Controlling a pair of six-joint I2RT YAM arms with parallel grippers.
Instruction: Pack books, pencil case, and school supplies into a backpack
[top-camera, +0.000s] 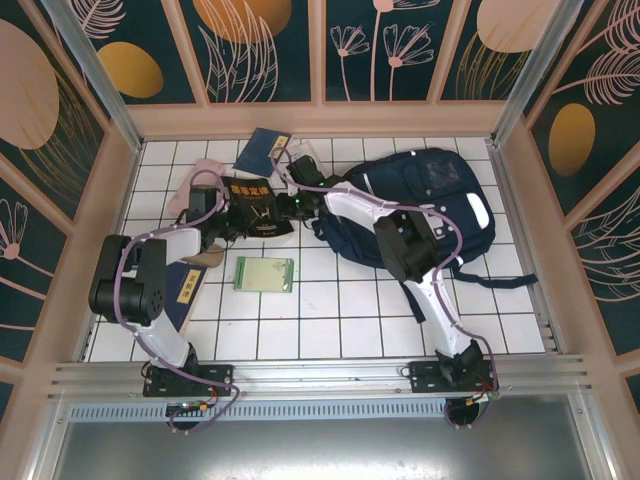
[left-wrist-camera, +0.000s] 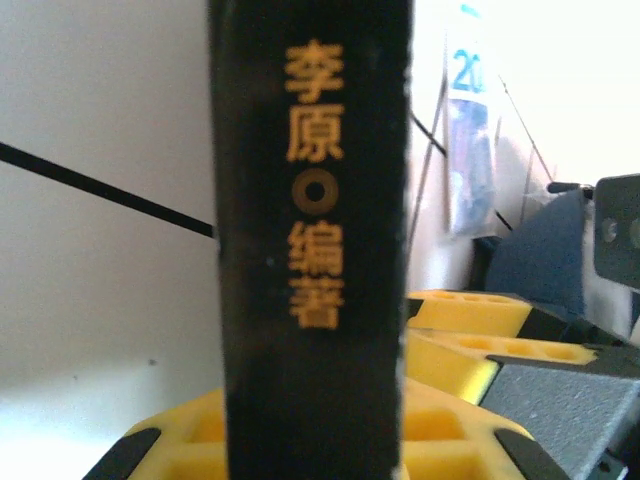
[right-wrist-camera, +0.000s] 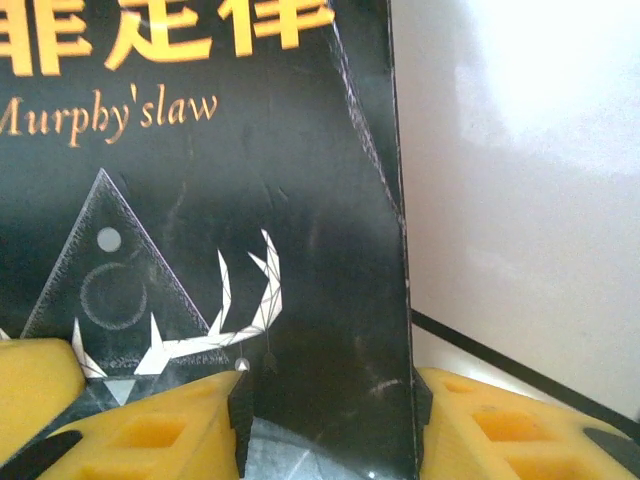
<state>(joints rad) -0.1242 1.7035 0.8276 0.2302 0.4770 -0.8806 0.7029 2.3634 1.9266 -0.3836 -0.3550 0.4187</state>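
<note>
Two grippers meet at the black book (top-camera: 250, 195), one on each side of it. The left gripper (left-wrist-camera: 310, 440) is clenched on that book: seen from its own wrist, the spine with gold characters stands upright between the yellow fingers (left-wrist-camera: 190, 435), which press in on it from both sides. The right gripper (right-wrist-camera: 330, 430) holds its jaws spread. Just beyond it, the cover with the gold words "Murphy's law", a pale triangle and white antlers faces it flat-on. The cover's edge runs down between the two pads (right-wrist-camera: 520, 440) and sits close against the right-hand one. Whether those pads actually touch the cover I cannot tell.

The backpack (top-camera: 430, 205) lies behind the right gripper, back along its forearm, on the side away from the left gripper. The pale green notepad (top-camera: 264, 273) lies flat on the white tiled table (top-camera: 330, 320), near both grippers on the side toward the arm bases and touching neither. The navy booklet (top-camera: 262, 150) sits on the opposite, far side of the grippers. Beyond the left gripper and to the right of the spine, the clear packet (left-wrist-camera: 465, 120) marked "20" shows pale and blurred.
</note>
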